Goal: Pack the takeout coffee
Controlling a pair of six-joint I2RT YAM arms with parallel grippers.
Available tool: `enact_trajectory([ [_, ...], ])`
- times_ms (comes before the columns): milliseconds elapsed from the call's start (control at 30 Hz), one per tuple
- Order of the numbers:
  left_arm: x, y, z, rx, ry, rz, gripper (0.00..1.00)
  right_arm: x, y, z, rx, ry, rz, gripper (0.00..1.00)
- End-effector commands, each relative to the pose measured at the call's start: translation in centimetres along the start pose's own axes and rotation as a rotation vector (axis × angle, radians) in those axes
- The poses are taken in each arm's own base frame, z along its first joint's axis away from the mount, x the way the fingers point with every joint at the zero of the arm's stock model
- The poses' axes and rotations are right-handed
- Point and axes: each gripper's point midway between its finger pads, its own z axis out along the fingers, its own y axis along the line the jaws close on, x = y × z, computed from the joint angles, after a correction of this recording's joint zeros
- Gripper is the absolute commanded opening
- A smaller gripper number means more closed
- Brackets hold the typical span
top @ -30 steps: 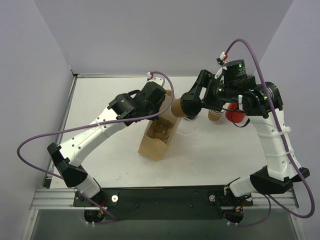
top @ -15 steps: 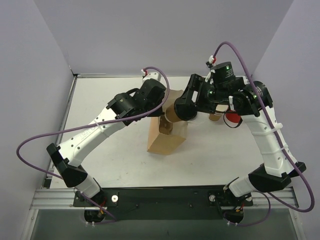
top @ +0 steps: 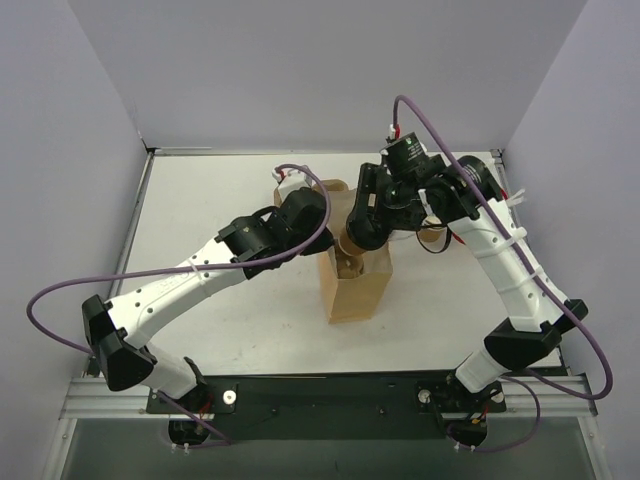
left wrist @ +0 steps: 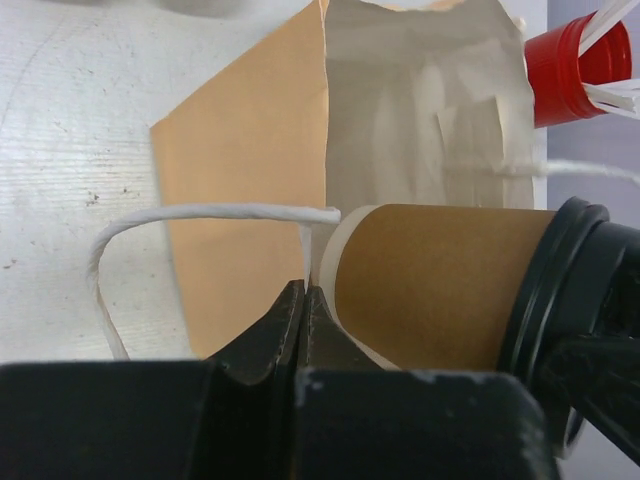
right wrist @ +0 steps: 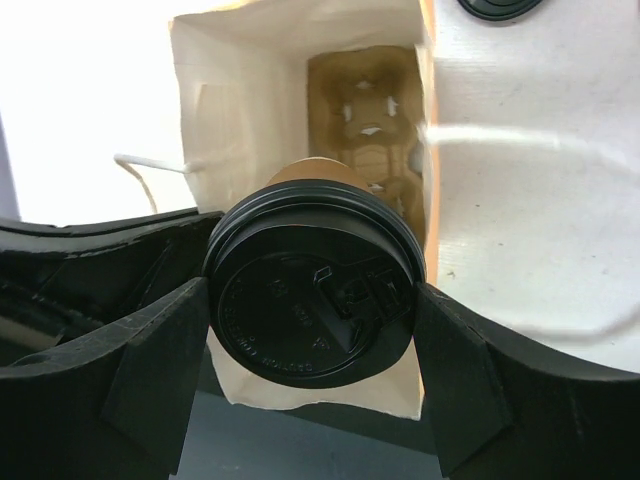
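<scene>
Item one, takeout coffee [left wrist: 430,280]: a tan kraft cup with a black lid [right wrist: 300,320] fitted; you have it held in the right jaws, which stand spread wide, one pad pressed against each side of the lid rim; the cup sits at the mouth of the paper bag [top: 356,292], base pointing in; how far it has passed the rim you cannot tell.

Item two, paper bag: brown kraft, pale inside, standing upright and open on the bench [left wrist: 70,120] between your two arms; a moulded cup carrier [right wrist: 365,90] lies in its bottom, directly beyond the cup's base; a white cord handle [left wrist: 200,212] loops out from the near wall.

Item three, left jaws: pressed together, pinching the bag's upper edge just beside the cup's base.

Item four, red cup [left wrist: 560,65]: white sticks standing in it; you see it on the bench beyond the bag, apart from it.
</scene>
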Motion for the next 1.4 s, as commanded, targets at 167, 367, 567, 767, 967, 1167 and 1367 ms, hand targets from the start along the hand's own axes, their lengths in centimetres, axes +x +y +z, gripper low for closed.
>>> enact_trajectory([
  [167,-1.9,-2.4,-0.8,0.126,-0.103,-0.184,0.0,2.2,-2.2,2.0,0.159,0.062,-0.136,0.43],
  [367,-1.3,-1.9,-0.4,0.123,-0.098,-0.18,0.0,3.8,-2.1,3.7,0.189,0.12,-0.191,0.43],
  [567,-1.1,-1.8,-0.3,0.129,-0.093,-0.174,0.0,4.4,-1.9,4.5,0.197,0.144,-0.215,0.43],
  [767,-1.0,-1.9,-0.5,0.144,-0.091,-0.149,0.0,5.4,-2.1,5.7,0.208,0.185,-0.238,0.43],
  [967,-0.9,-2.0,-0.6,0.159,-0.083,-0.122,0.0,6.2,-2.6,6.7,0.231,0.217,-0.265,0.43],
  [1167,-0.9,-1.7,-0.8,0.158,-0.083,-0.113,0.0,6.9,-3.1,7.6,0.248,0.244,-0.28,0.42],
  [1367,-0.8,-1.3,-0.7,0.154,-0.076,-0.105,0.0,8.0,-3.6,8.6,0.262,0.282,-0.296,0.42],
])
